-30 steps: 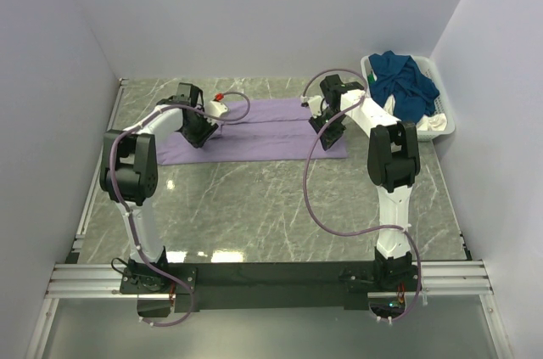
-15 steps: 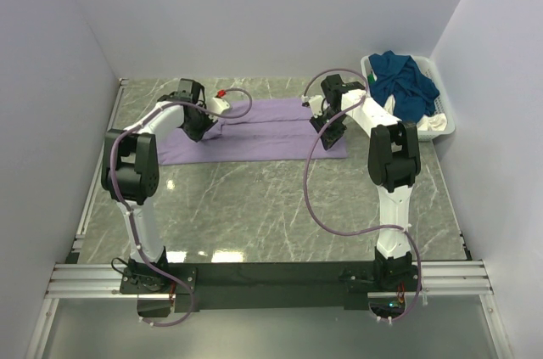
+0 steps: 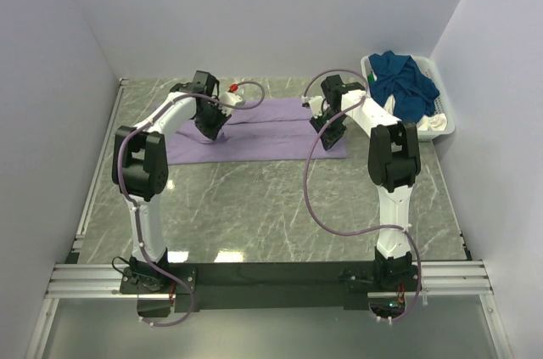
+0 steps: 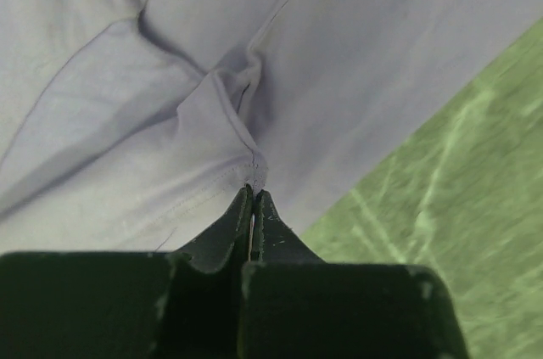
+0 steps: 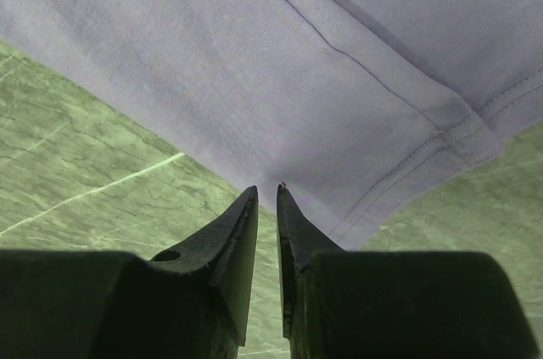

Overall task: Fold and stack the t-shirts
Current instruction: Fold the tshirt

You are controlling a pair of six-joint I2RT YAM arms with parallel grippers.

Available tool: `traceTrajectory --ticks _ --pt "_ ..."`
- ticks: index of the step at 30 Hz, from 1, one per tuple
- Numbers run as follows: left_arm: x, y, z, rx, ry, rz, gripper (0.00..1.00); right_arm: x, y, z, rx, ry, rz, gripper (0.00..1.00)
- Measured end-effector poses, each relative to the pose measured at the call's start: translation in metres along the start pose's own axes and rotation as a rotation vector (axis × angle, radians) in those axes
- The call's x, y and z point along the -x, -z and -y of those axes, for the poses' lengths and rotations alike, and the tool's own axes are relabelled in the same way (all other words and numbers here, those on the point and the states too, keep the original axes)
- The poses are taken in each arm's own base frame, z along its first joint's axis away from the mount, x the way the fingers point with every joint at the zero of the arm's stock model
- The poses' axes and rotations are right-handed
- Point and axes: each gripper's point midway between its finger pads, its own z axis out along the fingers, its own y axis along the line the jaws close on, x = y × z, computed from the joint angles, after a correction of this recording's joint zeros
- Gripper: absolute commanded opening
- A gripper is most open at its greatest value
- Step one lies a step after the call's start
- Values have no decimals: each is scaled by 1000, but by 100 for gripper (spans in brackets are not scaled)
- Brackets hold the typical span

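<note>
One table (image 3: 254, 206) with a grey-green marble look, and on its far part a purple shirt (image 3: 271, 134) spread flat, long axis running left to right. At the far right corner, near the right end of this shirt, a white basket (image 3: 448, 118) with a teal shirt (image 3: 403, 79) heaped inside, not yet folded. Over the left part of the purple shirt, the left gripper (image 4: 254, 202): fully closed, pinching a small raised peak of the hem (image 4: 246, 174) close to the front edge. Over the right part, the right gripper (image 5: 266, 198): jaws only a narrow slit apart, tips just at the front edge of the cloth, no cloth seen between them. From both tips, cloth lying ahead, away from the bases. Probably a fold along the long axis next, with both ends lifted together; needs first a sure grip on the right side.
</note>
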Motion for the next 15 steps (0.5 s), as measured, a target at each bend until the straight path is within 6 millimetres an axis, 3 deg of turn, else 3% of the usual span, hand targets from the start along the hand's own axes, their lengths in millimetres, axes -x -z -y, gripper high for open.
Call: traceTrajectory --ticks 8,13,15 --pt "8 -15 19 -71 87 -19 3 -2 0 3 -1 -7 -1 22" --pt "17 -14 22 -75 110 -4 37 -2 0 4 -1 -8 -1 22" --pt "19 -14 22 -77 121 5 43 -2 0 4 -1 -8 -1 22"
